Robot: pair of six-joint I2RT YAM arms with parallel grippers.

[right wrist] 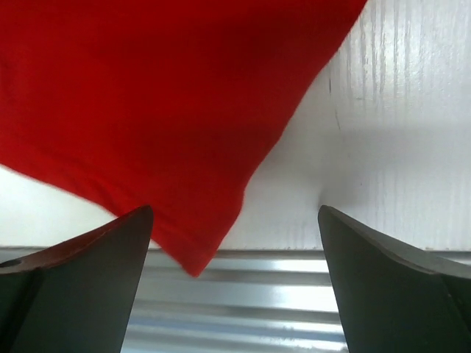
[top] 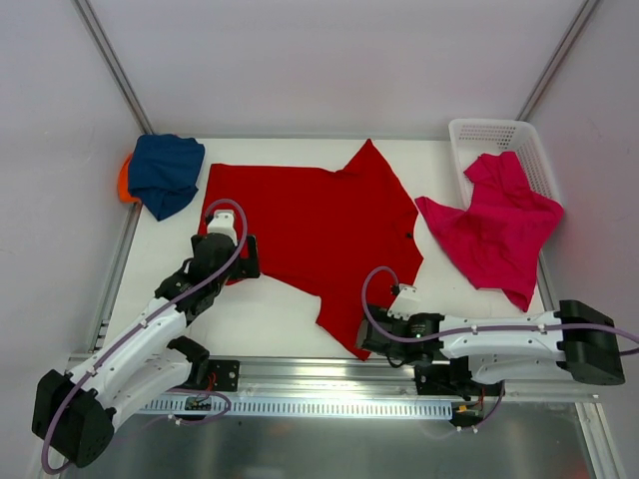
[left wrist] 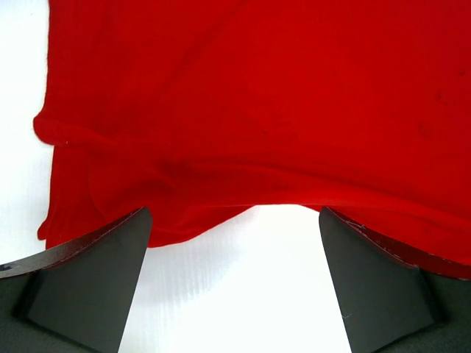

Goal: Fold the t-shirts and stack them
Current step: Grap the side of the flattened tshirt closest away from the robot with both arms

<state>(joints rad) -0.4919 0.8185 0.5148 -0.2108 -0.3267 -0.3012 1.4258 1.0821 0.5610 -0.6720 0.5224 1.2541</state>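
Observation:
The red t-shirt (top: 319,225) lies spread out flat in the middle of the table. My left gripper (top: 240,271) is open and empty at its near left hem; the cloth edge (left wrist: 221,213) lies just beyond the fingers. My right gripper (top: 366,339) is open and empty at the shirt's near corner (right wrist: 193,259), which hangs over the table's front edge. The navy t-shirt (top: 165,173) is bunched at the back left on top of the orange one (top: 123,183). The magenta-pink t-shirt (top: 494,225) drapes out of the basket at the right.
A white lattice basket (top: 489,135) stands at the back right corner. A metal rail (top: 329,374) runs along the table's front edge. White walls enclose the table at the back and sides.

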